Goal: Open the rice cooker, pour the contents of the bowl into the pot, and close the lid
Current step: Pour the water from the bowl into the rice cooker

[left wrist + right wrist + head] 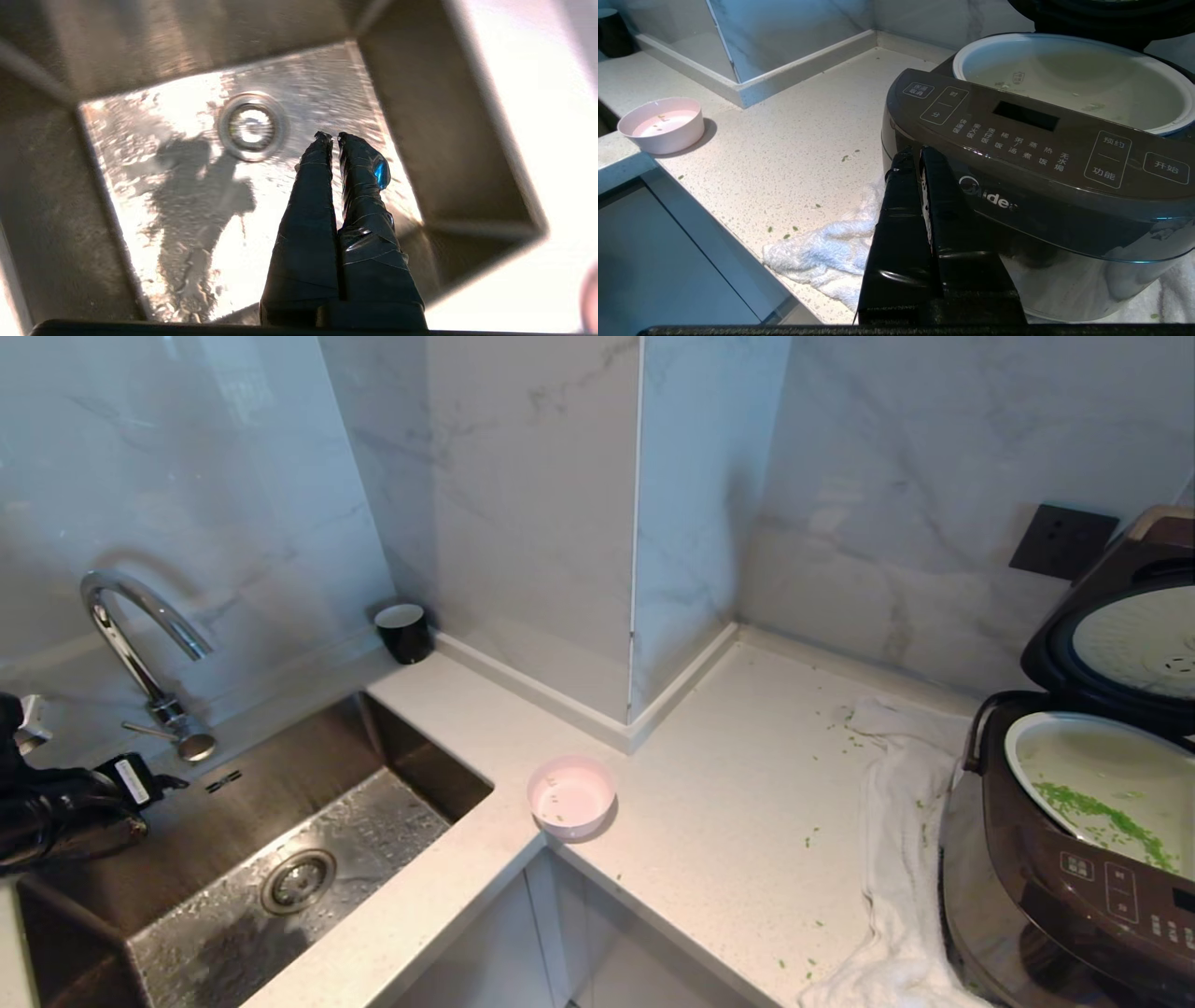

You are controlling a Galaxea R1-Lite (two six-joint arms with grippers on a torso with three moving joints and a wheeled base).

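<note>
Boxy glossy brown rice cooker (pixel 1074 859) sits on a fluffy white towel (pixel 901 859) at counter's right end, lid (pixel 1120 635) up; round pale pot (pixel 1106 793) holds green bits (pixel 1106 821). Small pink bowl (pixel 571 795), near-empty, on speckled counter (pixel 709 821) by steel sink (pixel 280 868). L gripper (pixel 331 137) over sink, tape-wrapped fingers pressed together, empty; R gripper (pixel 915 151) low before cooker front, fingers together, empty.

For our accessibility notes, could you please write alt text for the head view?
A rice cooker stands at the right on a white towel, its lid raised and green bits in its pot. A nearly empty pink bowl sits mid-counter; the left gripper hangs over the sink.
</note>
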